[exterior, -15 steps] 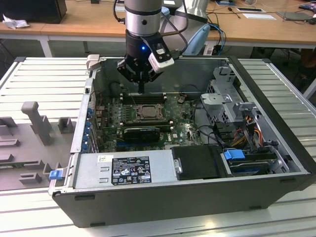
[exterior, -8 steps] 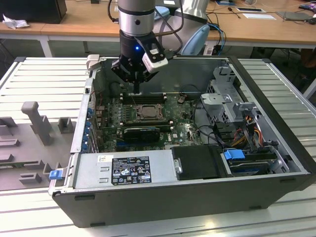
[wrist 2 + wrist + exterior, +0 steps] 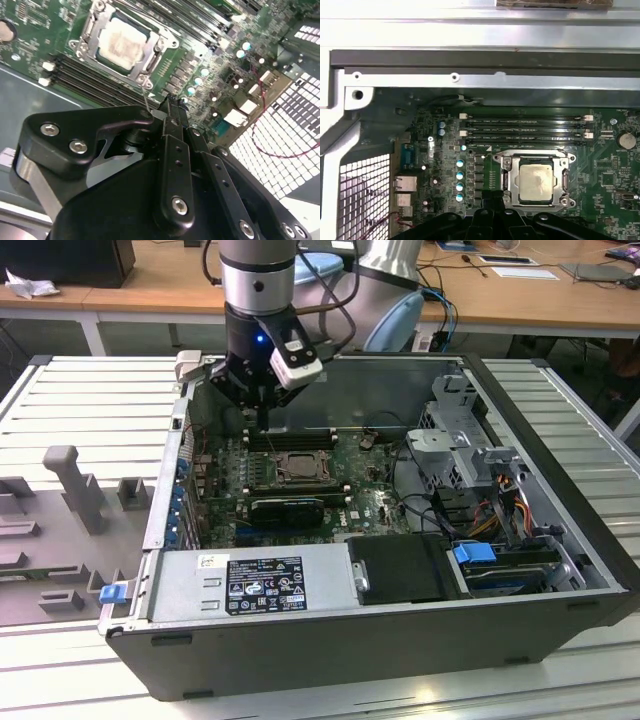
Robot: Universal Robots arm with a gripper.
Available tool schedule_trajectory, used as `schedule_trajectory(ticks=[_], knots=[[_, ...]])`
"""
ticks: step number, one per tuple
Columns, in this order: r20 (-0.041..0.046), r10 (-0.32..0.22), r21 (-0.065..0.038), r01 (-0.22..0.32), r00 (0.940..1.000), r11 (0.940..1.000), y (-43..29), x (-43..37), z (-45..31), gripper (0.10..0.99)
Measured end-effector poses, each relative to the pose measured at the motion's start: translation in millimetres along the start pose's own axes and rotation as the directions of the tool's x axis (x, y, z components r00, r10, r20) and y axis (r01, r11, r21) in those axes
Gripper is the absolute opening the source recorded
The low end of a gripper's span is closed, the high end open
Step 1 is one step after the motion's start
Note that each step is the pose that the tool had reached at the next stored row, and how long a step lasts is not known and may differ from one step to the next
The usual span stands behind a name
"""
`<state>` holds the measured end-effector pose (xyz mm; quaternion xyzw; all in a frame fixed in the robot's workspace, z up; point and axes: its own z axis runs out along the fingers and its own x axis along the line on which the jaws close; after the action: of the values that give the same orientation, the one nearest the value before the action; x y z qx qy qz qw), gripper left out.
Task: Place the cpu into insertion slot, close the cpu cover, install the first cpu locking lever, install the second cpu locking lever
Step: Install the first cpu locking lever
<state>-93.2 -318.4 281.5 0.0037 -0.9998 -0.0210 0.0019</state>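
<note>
The cpu (image 3: 536, 181), a pale silver-beige square, lies in the insertion slot (image 3: 506, 196) on the green board. The grey cpu cover (image 3: 536, 158) lies flat around it, and the chip (image 3: 122, 42) shows through its window. My gripper (image 3: 170, 106) is shut and hangs above the board, just off one corner of the socket and towards the case's rear wall. A thin metal wire (image 3: 145, 100) rises from that corner to the fingertips; I cannot tell whether it is pinched. In the exterior view the gripper (image 3: 262, 412) is behind and to the left of the socket (image 3: 298, 468).
Long black memory slots (image 3: 525, 127) run beside the socket. Blue-topped capacitors (image 3: 460, 175) and rear ports (image 3: 402, 185) sit by the perforated back panel (image 3: 362, 200). The case holds a power supply (image 3: 250, 585), a drive cage (image 3: 460, 440) and loose cables (image 3: 500, 510).
</note>
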Motion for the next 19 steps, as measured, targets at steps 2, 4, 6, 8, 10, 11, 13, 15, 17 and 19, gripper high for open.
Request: schedule_trajectory(ticks=[2, 4, 6, 8, 10, 11, 13, 15, 17, 19], knots=[[-0.0002, -0.001, 0.0, 0.001, 1.0, 1.0, 0.3, 2.3, 4.7, 0.106], [-0.001, -0.023, 0.0, 0.023, 0.9997, 0.9997, 0.1, 2.7, 9.1, 0.106], [-0.0014, -0.029, 0.0, 0.029, 0.9996, 0.9996, 0.1, 3.2, 9.5, 0.106], [-0.0015, -0.03, 0.0, 0.03, 0.9996, 0.9996, 0.1, 3.4, 9.6, 0.106], [-0.0012, -0.03, 0.0, 0.03, 0.9995, 0.9995, 0.1, 4.0, 10.1, 0.106], [-0.0013, -0.031, 0.0, 0.031, 0.9995, 0.9995, 0.1, 5.3, 10.7, 0.106], [-0.0014, -0.032, 0.0, 0.032, 0.9995, 0.9995, 0.1, 9.3, 12.2, 0.106], [-0.0015, -0.034, 0.0, 0.034, 0.9994, 0.9994, 2.0, 11.7, 14.1, 0.106], [-0.0015, -0.035, -0.002, 0.035, 0.9994, 0.9994, 9.7, 12.3, 17.2, 0.106], [-0.0014, -0.035, -0.004, 0.035, 0.9994, 0.9994, 15.7, 12.3, 18.8, 0.106]])
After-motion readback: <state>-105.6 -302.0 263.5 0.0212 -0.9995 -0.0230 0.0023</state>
